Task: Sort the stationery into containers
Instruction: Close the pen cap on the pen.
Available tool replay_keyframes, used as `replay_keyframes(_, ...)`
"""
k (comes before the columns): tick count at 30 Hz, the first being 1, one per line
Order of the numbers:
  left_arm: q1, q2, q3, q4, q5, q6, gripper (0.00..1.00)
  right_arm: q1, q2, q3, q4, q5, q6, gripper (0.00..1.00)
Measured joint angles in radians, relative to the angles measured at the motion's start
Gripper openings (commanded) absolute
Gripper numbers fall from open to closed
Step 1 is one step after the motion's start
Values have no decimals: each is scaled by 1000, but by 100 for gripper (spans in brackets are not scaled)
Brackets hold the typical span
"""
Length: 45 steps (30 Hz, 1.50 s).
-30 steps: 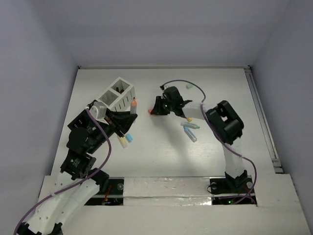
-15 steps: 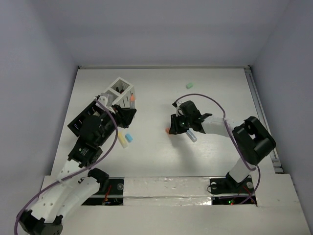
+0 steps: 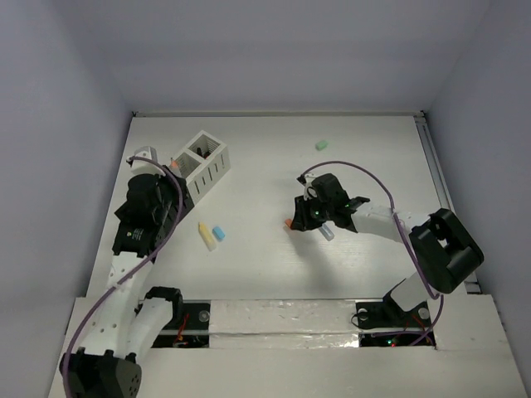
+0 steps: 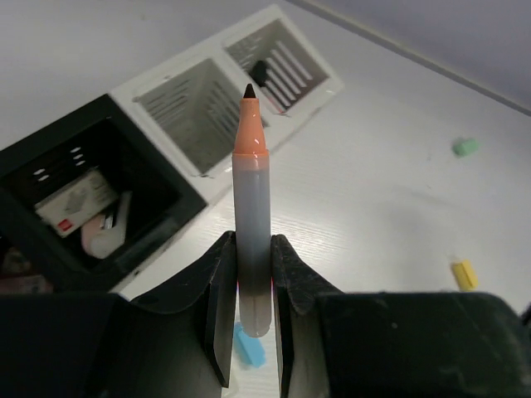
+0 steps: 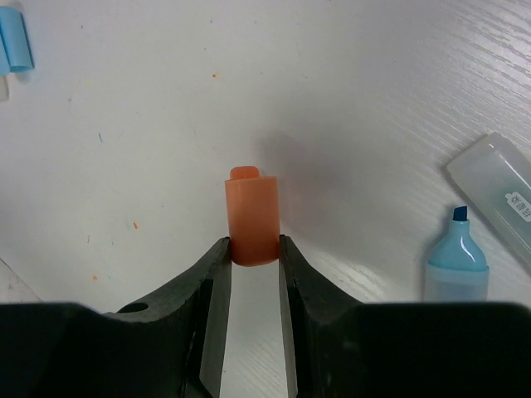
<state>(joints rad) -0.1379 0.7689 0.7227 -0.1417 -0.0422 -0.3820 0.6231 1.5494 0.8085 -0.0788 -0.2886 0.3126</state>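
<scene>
Two arms, both loaded.

Top view: my left gripper point(image 3: 168, 176) is now hanging just left of the white container point(image 3: 211, 170), having swung there from that box's near right corner a second ago, and it is carrying the marker point(image 3: 174, 164). My right gripper point(image 3: 292, 222) is carrying the orange cap point(image 3: 287, 224) and has drawn back from the far middle to the near centre of the table point(image 3: 265, 274). An uncapped yellow highlighter point(image 3: 206, 235) and a blue cap point(image 3: 219, 233) are lying loose between the arms, and a green cap point(image 3: 321, 145) is sitting far off alone. I am judging the marker close to its drop, with most of the sorting still to do.

Left wrist view: my fingers point(image 4: 217, 298) are clamping the marker's grey barrel, its tip pointing toward the white container. The black container point(image 4: 162, 236), hidden under my arm from above, is standing against the white one's left side and already holding several items. A dark piece point(image 4: 260, 73) is resting in the far white compartment.

Right wrist view: my fingers point(image 5: 211, 298) are pinching the orange cap; whether it is touching the table I cannot tell. An uncapped blue highlighter point(image 5: 455, 257) and a clear highlighter barrel are lying to the right, only a pale smudge from above.
</scene>
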Motion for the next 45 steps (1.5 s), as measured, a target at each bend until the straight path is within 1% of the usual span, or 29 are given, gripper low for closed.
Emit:
replay_keyframes(4,129,34,0,-23,69,19,0,0,0,-5,1,-7,1,32)
replay_keyframes(6,166,36,1,-30,92,36,0,1,0,-5,2,-10,1,32)
replay_keyframes(8,179,36,10,-36,105,51,0,1,0,-5,2,-14,1,32)
replay_keyframes(16,179,14,14,-3,145,90,0,3,0,-5,-2,-20,-2,34)
replay_keyframes(22,179,-2,-10,34,153,93,0,10,-8,-5,-29,-11,-6,37)
replay_keyframes(29,192,3,-27,41,176,93,0,14,-40,-5,-34,-3,-7,38)
replay_keyframes(39,214,8,-27,69,217,92,0,14,-68,-1,-53,1,-12,51)
replay_keyframes(45,214,8,-29,72,227,92,0,14,-119,3,-58,5,-14,54)
